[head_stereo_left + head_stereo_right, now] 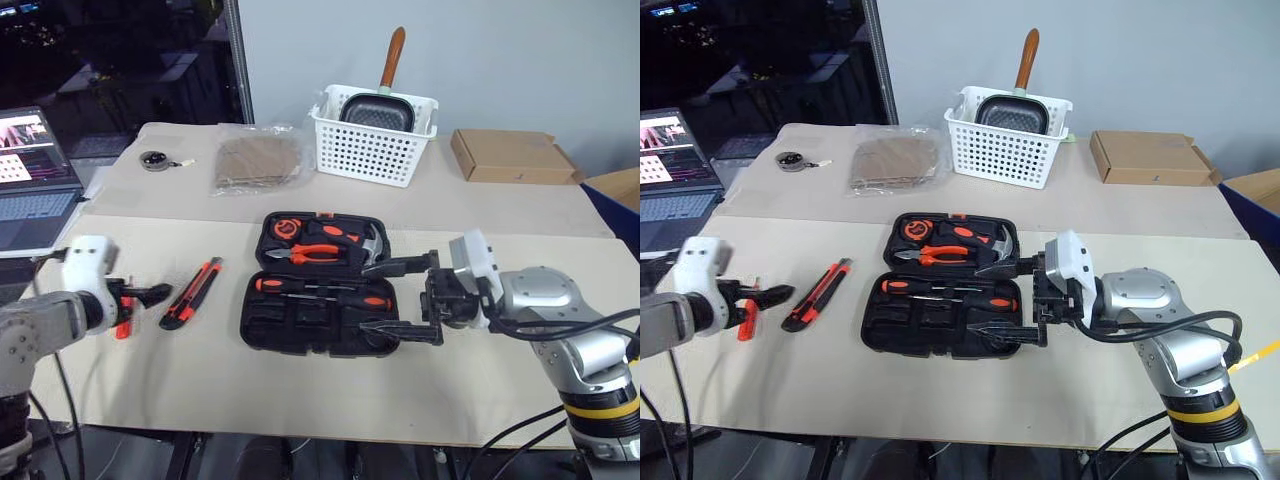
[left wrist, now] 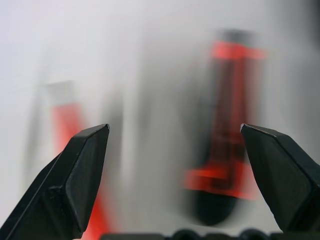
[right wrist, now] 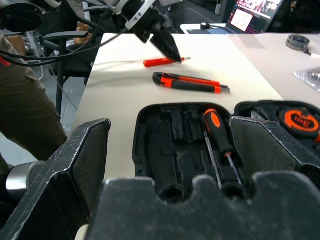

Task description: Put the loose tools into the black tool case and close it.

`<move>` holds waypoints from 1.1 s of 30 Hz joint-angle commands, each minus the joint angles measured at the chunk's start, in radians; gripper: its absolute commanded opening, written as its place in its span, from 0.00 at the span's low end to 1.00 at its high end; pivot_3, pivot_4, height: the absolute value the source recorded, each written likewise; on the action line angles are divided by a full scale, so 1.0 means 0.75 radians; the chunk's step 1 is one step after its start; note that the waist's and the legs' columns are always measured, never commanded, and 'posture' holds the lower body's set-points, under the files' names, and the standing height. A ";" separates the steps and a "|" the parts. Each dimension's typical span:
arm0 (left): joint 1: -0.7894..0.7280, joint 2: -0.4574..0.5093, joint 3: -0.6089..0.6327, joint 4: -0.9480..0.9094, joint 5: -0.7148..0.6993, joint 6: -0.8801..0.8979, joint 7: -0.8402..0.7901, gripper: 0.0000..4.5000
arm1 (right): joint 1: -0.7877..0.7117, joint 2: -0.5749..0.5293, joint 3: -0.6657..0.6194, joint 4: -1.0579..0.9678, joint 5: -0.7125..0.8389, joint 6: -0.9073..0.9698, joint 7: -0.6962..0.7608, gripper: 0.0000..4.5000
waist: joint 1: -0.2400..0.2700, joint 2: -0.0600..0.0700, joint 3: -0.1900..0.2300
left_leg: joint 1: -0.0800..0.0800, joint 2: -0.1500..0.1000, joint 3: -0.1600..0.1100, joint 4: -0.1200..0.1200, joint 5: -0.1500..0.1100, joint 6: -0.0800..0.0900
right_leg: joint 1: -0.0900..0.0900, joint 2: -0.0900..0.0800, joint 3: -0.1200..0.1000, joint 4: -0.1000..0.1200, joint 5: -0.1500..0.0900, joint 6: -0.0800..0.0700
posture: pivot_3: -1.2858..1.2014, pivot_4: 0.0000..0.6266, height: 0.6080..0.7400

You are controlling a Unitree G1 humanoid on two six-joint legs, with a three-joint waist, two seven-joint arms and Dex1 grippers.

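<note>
The black tool case lies open mid-table, with orange-and-black screwdrivers in its near half. My right gripper hovers open at the case's right edge, pointing left over it with nothing between its fingers. A red-and-black utility knife lies on the mat left of the case. Further left lies a slim red screwdriver, and my left gripper hangs open just above it, holding nothing. A small grey tape ring sits at the table's far left.
Orange-handled pliers and a hammer sit in the case's far half. A white basket with a pan, a flat cardboard box and a plastic bag line the back. A laptop stands left. A person's leg is beside the table.
</note>
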 commanded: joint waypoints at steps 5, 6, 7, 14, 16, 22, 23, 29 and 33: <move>-0.022 -0.059 0.093 0.024 0.076 0.182 0.060 1.00 | 0.002 -0.006 -0.045 -0.047 0.013 -0.083 0.034 0.98 | 0.009 0.000 0.000 | 0.000 0.000 0.000 0.000 0.000 0.000 | 0.000 -0.002 0.000 0.000 0.000 0.000 | 0.52 0.24 1.00; -0.025 -0.077 0.097 0.024 0.077 0.197 0.057 1.00 | 0.002 -0.008 -0.042 -0.045 0.012 -0.091 0.041 0.98 | 0.011 0.000 0.000 | 0.000 0.000 0.000 0.000 0.000 0.000 | 0.000 -0.002 0.000 0.000 0.000 0.000 | 0.52 0.24 1.00; -0.030 -0.093 0.100 0.027 0.082 0.204 0.055 0.94 | 0.001 -0.010 -0.037 -0.042 0.011 -0.093 0.047 0.99 | 0.013 0.000 0.000 | 0.000 0.000 -0.001 0.000 0.000 0.000 | 0.000 -0.002 -0.001 0.000 0.000 0.000 | 0.52 0.24 1.00; -0.021 -0.179 0.127 0.064 0.129 0.219 0.029 0.47 | 0.000 -0.017 -0.023 -0.023 -0.011 -0.113 0.058 1.00 | 0.019 0.000 0.000 | 0.001 0.000 -0.001 0.000 0.000 -0.001 | 0.001 -0.003 0.000 0.001 0.000 0.000 | 0.52 0.24 1.00; -0.011 -0.192 0.143 0.053 0.142 0.181 0.017 0.33 | 0.008 -0.017 -0.025 -0.026 -0.016 -0.115 0.057 1.00 | 0.020 0.000 0.000 | 0.001 0.000 -0.001 0.000 0.000 -0.001 | 0.001 -0.004 0.000 0.001 0.000 0.000 | 0.52 0.24 1.00; -0.063 -0.135 0.175 -0.226 0.013 -0.095 -0.289 0.16 | 0.070 -0.026 -0.067 -0.057 -0.026 -0.114 0.006 1.00 | 0.024 -0.002 0.000 | -0.003 0.001 -0.004 0.000 -0.001 -0.007 | 0.000 -0.012 -0.001 0.001 0.000 -0.001 | 0.52 0.24 1.00; -0.069 -0.100 0.142 -0.272 -0.024 -0.105 -0.369 0.16 | 0.087 -0.030 -0.077 -0.062 -0.024 -0.115 -0.003 1.00 | 0.024 -0.002 0.000 | -0.004 0.001 -0.004 0.000 -0.003 -0.012 | 0.000 -0.014 -0.001 0.000 0.000 -0.001 | 0.52 0.24 1.00; -0.141 0.208 -0.479 -0.409 0.158 -0.517 -0.995 0.16 | 0.214 -0.066 -0.150 -0.097 -0.016 -0.106 -0.034 1.00 | 0.022 0.001 0.001 | -0.002 -0.001 -0.001 -0.003 -0.003 -0.010 | 0.001 -0.019 -0.004 -0.001 0.000 -0.001 | 0.52 0.24 1.00; -0.371 0.194 -0.896 -0.206 0.472 -0.854 -1.251 0.16 | 0.291 -0.106 -0.205 -0.120 -0.020 -0.108 -0.045 1.00 | 0.023 0.004 0.002 | -0.002 -0.007 0.002 -0.004 0.002 -0.002 | 0.001 -0.015 -0.005 -0.001 0.000 -0.001 | 0.52 0.24 1.00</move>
